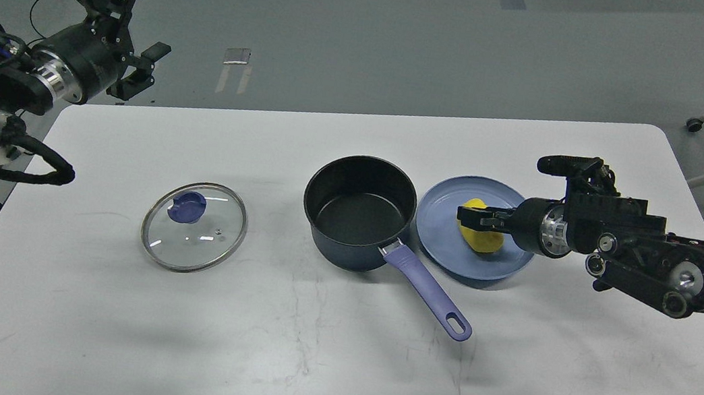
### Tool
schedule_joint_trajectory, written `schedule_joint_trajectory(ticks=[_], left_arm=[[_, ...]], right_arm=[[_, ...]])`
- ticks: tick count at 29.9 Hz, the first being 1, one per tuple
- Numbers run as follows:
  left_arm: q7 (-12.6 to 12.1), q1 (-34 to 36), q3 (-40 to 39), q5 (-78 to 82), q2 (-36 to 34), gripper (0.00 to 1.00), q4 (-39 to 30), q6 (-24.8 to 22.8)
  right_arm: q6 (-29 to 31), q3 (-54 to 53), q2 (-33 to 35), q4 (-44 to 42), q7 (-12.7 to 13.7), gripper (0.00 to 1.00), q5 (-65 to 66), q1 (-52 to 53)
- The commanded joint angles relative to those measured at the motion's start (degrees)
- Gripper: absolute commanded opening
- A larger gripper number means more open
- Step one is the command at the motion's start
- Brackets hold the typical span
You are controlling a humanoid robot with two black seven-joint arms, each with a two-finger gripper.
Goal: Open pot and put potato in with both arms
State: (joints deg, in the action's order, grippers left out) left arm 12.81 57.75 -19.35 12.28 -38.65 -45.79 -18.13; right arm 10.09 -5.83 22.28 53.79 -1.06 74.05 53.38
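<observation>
The pot (360,215) stands open at the table's middle, its black inside empty, its purple handle (428,292) pointing to the front right. Its glass lid (194,226) lies flat on the table to the left, well apart from it. The yellow potato (483,241) sits on the light-blue plate (453,258) just right of the pot. My right gripper (477,218) comes in from the right with its fingers closed around the potato, low over the plate. My left gripper (143,20) is open and empty, raised beyond the table's far left corner.
The white table (302,368) has bare surface in front of the pot and lid. Its far edge runs behind the pot. Cables lie on the floor at the back left, and a chair base stands at the back right.
</observation>
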Motion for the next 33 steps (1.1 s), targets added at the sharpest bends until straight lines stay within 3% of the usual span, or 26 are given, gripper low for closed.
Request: schedule_joint_trajectory(ticks=[1, 4, 9, 17, 19, 22, 23, 24, 33], left_arm=[[0.0, 0.1, 0.1, 0.1, 0.4, 0.98, 0.0, 0.1], [0.0, 0.3, 0.2, 0.1, 0.8, 0.98, 0.0, 0.2], [-0.1, 0.7, 0.2, 0.1, 0.9, 0.98, -0.1, 0.0], [-0.8, 0.8, -0.4, 0.1, 0.6, 0.98, -0.4, -1.1], [-0.8, 0.8, -0.5, 0.0, 0.6, 0.98, -0.4, -1.1], [-0.8, 0.7, -0.5, 0.0, 0.7, 0.98, -0.4, -1.2], [-0.7, 0.7, -0.5, 0.0, 0.7, 0.98, -0.5, -1.2], [-0.7, 0.7, -0.5, 0.0, 0.6, 0.98, -0.5, -1.2], [-0.9, 0.8, -0.9, -0.9, 0.9, 0.98, -1.0, -1.2]], right_arm=[[-0.4, -1.2, 0.6, 1.4, 0.0, 0.54, -1.5, 1.3], [-0.2, -3.7, 1.4, 6.7, 0.4, 0.54, -4.3, 3.6], [-0.2, -3.7, 0.3, 7.5, 0.4, 0.53, -8.0, 9.4], [-0.2, -3.4, -9.9, 3.4, 0.4, 0.53, -7.7, 9.3], [-0.2, -2.4, -12.4, 1.9, 0.3, 0.58, -7.7, 8.7], [-0.2, -1.9, -14.6, 0.2, 0.0, 0.73, -7.7, 8.0], [-0.2, -2.0, -15.1, -0.5, 0.0, 0.89, -7.7, 8.0], [0.0, -2.0, -15.3, -1.0, 0.1, 0.97, -7.7, 8.1], [0.1, -3.3, -15.3, -1.1, 0.1, 1.0, -8.2, 9.6]])
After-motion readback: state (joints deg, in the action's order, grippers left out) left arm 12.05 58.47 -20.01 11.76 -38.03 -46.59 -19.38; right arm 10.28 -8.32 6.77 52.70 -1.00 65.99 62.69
